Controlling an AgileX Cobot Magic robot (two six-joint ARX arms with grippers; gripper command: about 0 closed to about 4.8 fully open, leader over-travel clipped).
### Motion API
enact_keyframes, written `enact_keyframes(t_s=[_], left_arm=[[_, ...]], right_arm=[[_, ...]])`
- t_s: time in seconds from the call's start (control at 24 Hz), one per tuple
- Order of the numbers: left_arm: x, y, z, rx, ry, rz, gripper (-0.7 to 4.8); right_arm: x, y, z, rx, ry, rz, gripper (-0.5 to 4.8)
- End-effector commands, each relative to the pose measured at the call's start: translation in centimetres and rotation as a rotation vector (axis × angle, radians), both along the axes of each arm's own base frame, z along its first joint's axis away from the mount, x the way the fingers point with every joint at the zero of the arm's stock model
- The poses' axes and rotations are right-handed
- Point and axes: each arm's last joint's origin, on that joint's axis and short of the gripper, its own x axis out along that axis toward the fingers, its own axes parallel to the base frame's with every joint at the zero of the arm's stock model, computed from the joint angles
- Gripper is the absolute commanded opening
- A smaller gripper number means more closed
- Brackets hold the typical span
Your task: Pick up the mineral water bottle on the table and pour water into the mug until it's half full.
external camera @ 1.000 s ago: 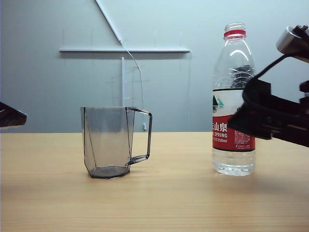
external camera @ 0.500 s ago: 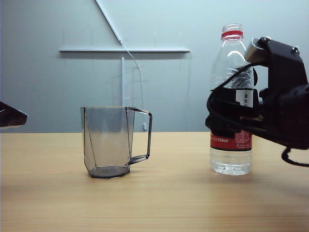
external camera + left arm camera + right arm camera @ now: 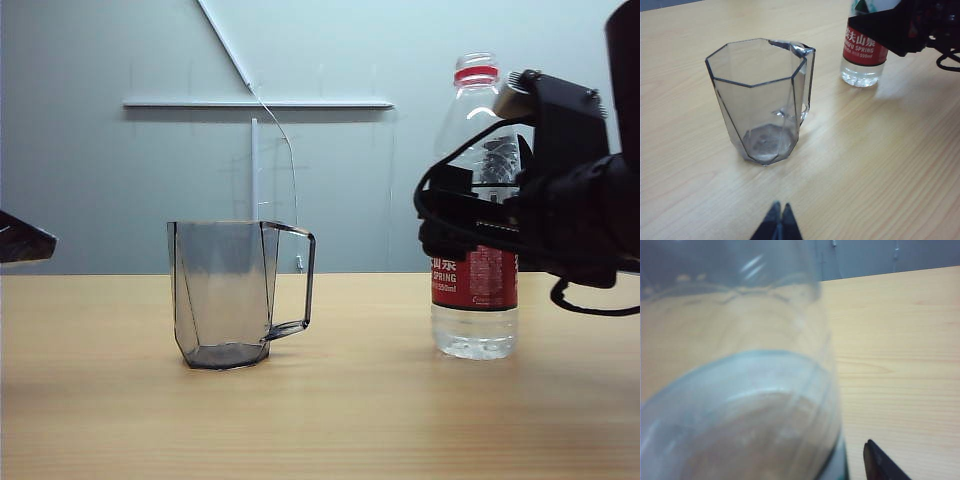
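Note:
The mineral water bottle (image 3: 476,320) stands upright on the table (image 3: 330,410) at the right, with a red neck ring, no cap, and water showing in its base. My right gripper (image 3: 462,236) is open at label height, with the bottle between its fingers. In the right wrist view the bottle (image 3: 735,395) fills the left and middle of the picture; one fingertip (image 3: 878,464) stands just clear of it and the other is hidden. The smoky faceted mug (image 3: 232,295) stands left of centre, handle towards the bottle, and looks empty (image 3: 762,100). My left gripper (image 3: 780,209) is shut, hovering near the mug.
A grey wall with a white rail (image 3: 255,103) runs behind the table. Bare wood lies between the mug and the bottle (image 3: 862,57). My left gripper's tip (image 3: 22,242) pokes in at the left edge of the exterior view. The right arm's black cables (image 3: 590,300) hang by the bottle.
My right gripper has swung in from the right and come round the bottle at label height. The bottle has shifted slightly left and turned. The mug and the left gripper have not moved.

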Motion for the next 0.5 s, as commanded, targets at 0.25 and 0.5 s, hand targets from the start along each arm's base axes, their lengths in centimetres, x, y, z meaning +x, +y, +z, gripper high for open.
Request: enact_keyframes(t_s=[0.25,0.5], left_arm=[[0.02,-0.02,0.2,-0.013,-0.009,-0.001,-0.02],[-0.06,0.05,0.42,-0.03,-0.029,-0.001,-0.02]], right_arm=[[0.19,0.16,0.26,0.008,-0.01,0.003,4.06],[0.18,0.16,0.27,0.009,-0.011,0.003,3.05]])
